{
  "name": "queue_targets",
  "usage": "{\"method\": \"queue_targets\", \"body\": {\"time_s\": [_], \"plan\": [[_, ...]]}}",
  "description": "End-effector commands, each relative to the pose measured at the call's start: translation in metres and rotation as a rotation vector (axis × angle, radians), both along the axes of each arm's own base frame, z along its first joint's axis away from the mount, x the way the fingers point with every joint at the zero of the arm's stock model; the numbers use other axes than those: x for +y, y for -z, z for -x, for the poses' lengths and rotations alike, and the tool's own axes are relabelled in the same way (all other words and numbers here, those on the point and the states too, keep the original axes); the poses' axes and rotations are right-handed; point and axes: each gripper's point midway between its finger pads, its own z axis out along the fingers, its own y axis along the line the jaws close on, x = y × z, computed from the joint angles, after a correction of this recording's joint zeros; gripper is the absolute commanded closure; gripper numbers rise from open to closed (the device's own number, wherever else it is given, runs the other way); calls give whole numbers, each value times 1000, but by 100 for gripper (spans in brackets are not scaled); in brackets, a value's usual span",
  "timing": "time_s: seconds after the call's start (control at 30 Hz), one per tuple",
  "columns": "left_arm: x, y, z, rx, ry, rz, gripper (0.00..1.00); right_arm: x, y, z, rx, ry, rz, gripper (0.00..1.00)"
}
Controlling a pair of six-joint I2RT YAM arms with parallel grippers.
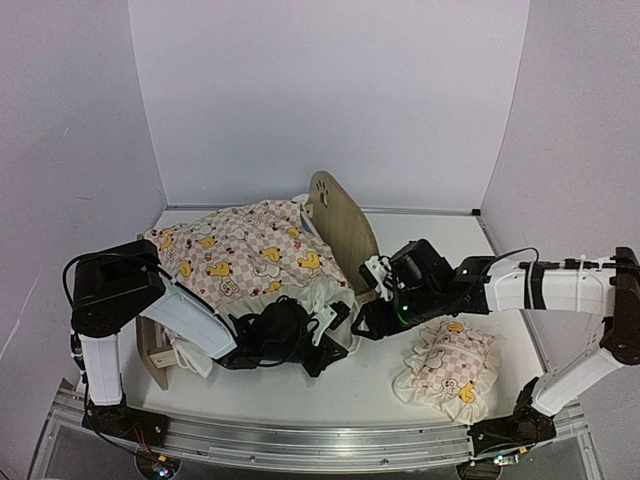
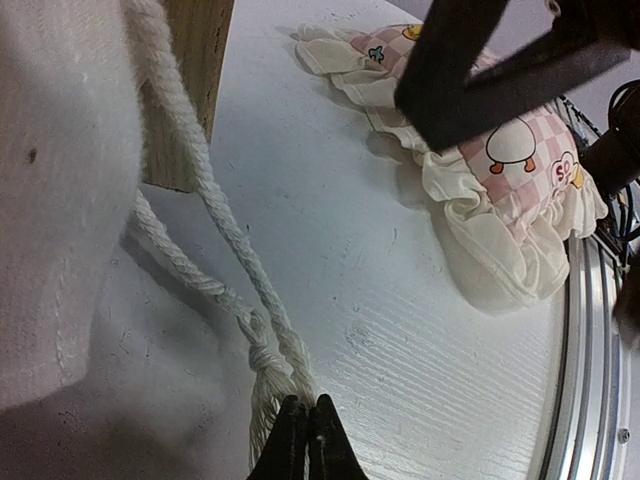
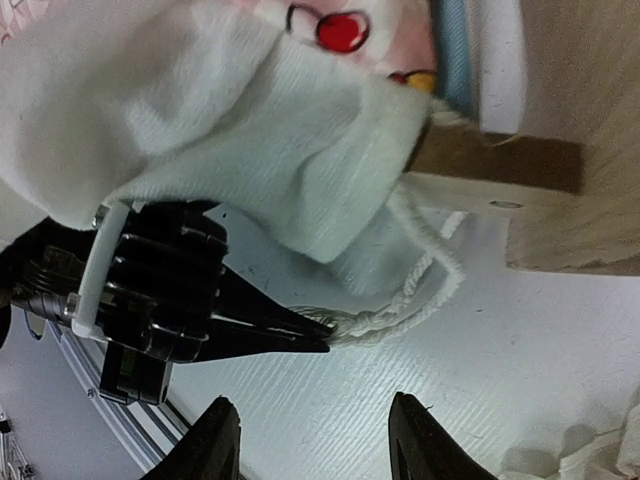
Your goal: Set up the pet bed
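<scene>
- Near the middle of the table [image 1: 430,232], just off the bed's near right corner, my left gripper [image 2: 308,432] is pinched fully closed on the tail of a white cord [image 2: 262,355], right below its knot.
- Cord runs up from the pinch past a wooden leg [image 2: 190,80] into the white cloth [image 3: 250,130] hanging off the bed. Can't tell where it's anchored.
- Pet bed [image 1: 338,215] sits left of centre, with the headboard upright at its far right end and most of the frame hidden under the quilt [image 1: 240,255].
- Right gripper [image 3: 310,402] hovers close to the left one, fingers apart with nothing between them, above the bare table beside the cord.
- Pillow [image 1: 450,365] lies near right on the table, apart from the bed, not yet placed.
- Step, my read: securing or sorting out the cord at that corner, so bedding is only partly set up.
- Next move, my guess: bring the right fingers onto the cord near the knot while the left keeps tension. It's thin and limp, so aim needs to be exact.
- Pillow goes on afterwards.
</scene>
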Motion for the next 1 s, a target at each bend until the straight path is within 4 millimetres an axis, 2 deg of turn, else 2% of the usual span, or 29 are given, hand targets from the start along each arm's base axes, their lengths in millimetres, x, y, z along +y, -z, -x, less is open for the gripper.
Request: {"method": "queue_targets", "body": {"time_s": [0.0, 0.17, 0.33, 0.47, 0.5, 0.57, 0.63, 0.7, 0.83, 0.97], "plan": [[-2, -32, -11, -48, -30, 81, 100, 21, -1, 3, -6, 24, -72, 51], [-2, -28, -9, -48, -21, 72, 99, 8, 17, 0, 5, 162, -93, 64], [-1, -24, -6, -35, -10, 66, 97, -3, 34, -4, 12, 249, -99, 63], [-3, -24, -1, -28, 6, 68, 94, -1, 42, -10, 10, 309, -149, 72], [-4, -24, -1, -28, 8, 69, 90, 0, 43, -11, 10, 317, -165, 72], [-1, -24, 0, -30, 1, 64, 73, 0, 42, -13, 3, 326, -180, 72], [7, -30, 0, -59, -29, 59, 60, 0, 40, -13, -5, 322, -183, 72], [19, -34, -2, -120, -85, 36, 50, -1, 36, -11, -15, 309, -188, 72], [36, -35, 9, -260, -127, -34, 43, -7, 33, -8, -31, 299, -180, 72], [32, -29, 26, -334, -114, -91, 35, -9, 35, -6, -26, 293, -178, 72]]}}
